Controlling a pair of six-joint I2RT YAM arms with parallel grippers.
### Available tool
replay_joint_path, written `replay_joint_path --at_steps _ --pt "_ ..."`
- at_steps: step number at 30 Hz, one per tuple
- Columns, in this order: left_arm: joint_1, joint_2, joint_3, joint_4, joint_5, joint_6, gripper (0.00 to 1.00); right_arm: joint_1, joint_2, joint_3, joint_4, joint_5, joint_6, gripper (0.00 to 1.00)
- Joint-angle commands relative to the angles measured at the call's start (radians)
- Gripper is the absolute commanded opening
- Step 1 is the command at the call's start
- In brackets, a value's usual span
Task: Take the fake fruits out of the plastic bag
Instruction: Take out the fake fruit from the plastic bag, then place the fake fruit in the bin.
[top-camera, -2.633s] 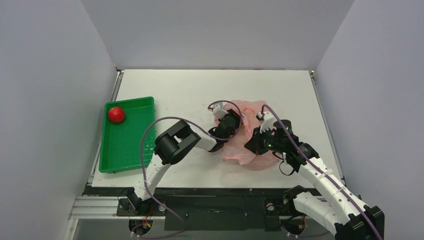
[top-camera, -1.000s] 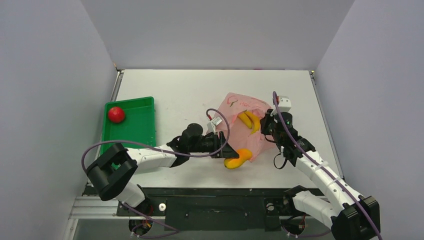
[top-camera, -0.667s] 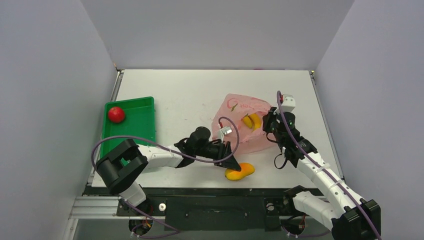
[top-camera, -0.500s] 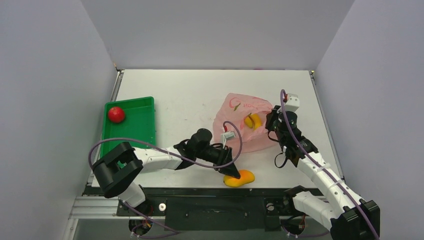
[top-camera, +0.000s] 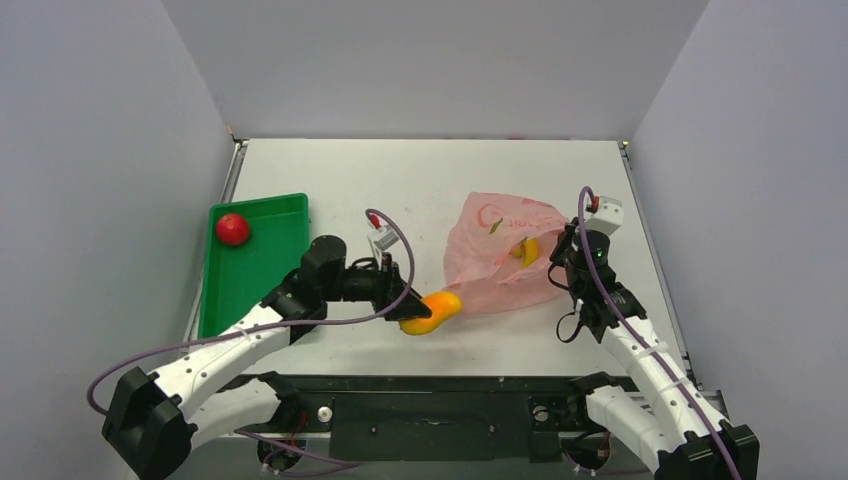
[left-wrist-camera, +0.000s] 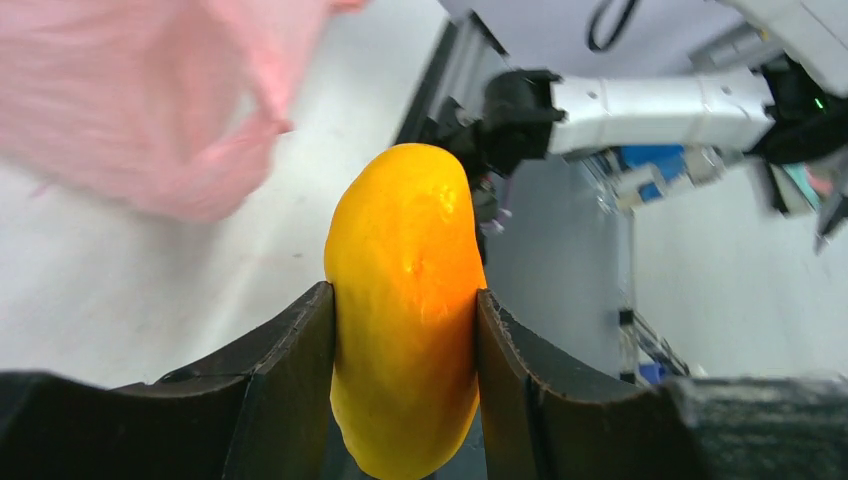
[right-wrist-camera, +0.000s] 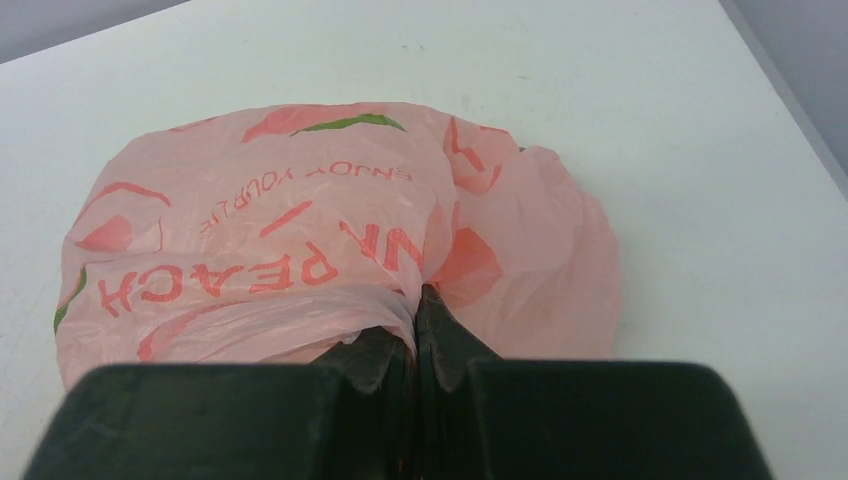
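At the far left of the top view sits the green tray (top-camera: 290, 205), with the red fruit (top-camera: 232, 228) in its far corner. That fruit is not ours to move.

Next comes the left gripper (left-wrist-camera: 405, 292), clamped on the orange fruit (top-camera: 432, 311). In the wrist view both fingers (left-wrist-camera: 290, 380) press its flanks, and its long axis runs straight out past the tips. From above, that axis lies roughly from 8 to 2 o'clock. The fruit is clear of the plastic bag (top-camera: 495, 262), just off the bag's 8 o'clock edge and above the bare table (top-camera: 350, 175). It is lifted well off the surface.

This is the relation we would steer by. The tray lies at about 9 to 10 o'clock from the held fruit, well apart from it, and the left arm is the nearer one. In our judgement, a sweep that way would be what puts the fruit down.

Further right, a yellow banana (top-camera: 527, 250) shows through the bag's open mouth, toward its 3 o'clock side, so the task is only partly done.

At the far right, the right gripper (right-wrist-camera: 420, 325) is pinched tight on a gathered fold of the bag and holds that side.
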Motion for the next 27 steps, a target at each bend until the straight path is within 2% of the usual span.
replay_joint_path --at_steps 1,2,3,4,7,8,11,14,15,16,18,20,25,27 --pt "0.124 -0.121 0.082 -0.278 -0.112 0.128 0.0 -0.021 -0.029 -0.006 -0.015 0.061 -0.018 0.0" --pt "0.144 -0.145 0.123 -0.387 -0.244 0.157 0.0 -0.023 -0.028 -0.005 -0.02 0.062 -0.019 0.0" --pt "0.183 -0.154 0.142 -0.442 -0.318 0.167 0.0 -0.025 -0.029 -0.005 -0.021 0.059 -0.023 0.0" --pt "0.203 -0.165 0.18 -0.538 -0.49 0.183 0.0 -0.025 -0.029 -0.004 -0.019 0.052 -0.024 0.0" --pt "0.298 -0.161 0.222 -0.643 -0.775 0.226 0.0 -0.028 -0.033 -0.004 -0.013 0.032 -0.031 0.0" --pt "0.315 -0.149 0.231 -0.666 -0.913 0.233 0.0 -0.028 -0.033 -0.003 -0.011 0.023 -0.031 0.0" --pt "0.382 -0.12 0.202 -0.634 -1.17 0.293 0.0 -0.03 -0.038 -0.002 -0.007 0.005 -0.036 0.0" --pt "0.441 -0.072 0.157 -0.498 -1.337 0.351 0.0 -0.03 -0.048 -0.004 -0.005 -0.002 -0.042 0.0" --pt "0.459 -0.061 0.14 -0.47 -1.368 0.37 0.0 -0.031 -0.049 -0.004 -0.005 -0.002 -0.043 0.0" --pt "0.523 -0.031 0.137 -0.428 -1.352 0.368 0.0 -0.03 -0.054 -0.005 -0.005 -0.004 -0.043 0.0" --pt "0.624 0.025 0.167 -0.426 -1.231 0.323 0.0 -0.032 -0.055 -0.005 0.0 -0.013 -0.045 0.0" --pt "0.669 0.092 0.218 -0.424 -1.156 0.302 0.0 -0.033 -0.057 -0.003 -0.002 -0.021 -0.046 0.0" --pt "0.702 0.298 0.383 -0.455 -1.092 0.37 0.0 -0.036 -0.065 -0.014 0.014 -0.04 -0.048 0.0" --pt "0.718 0.387 0.404 -0.427 -1.038 0.401 0.0 -0.037 -0.065 -0.018 0.018 -0.046 -0.049 0.0"
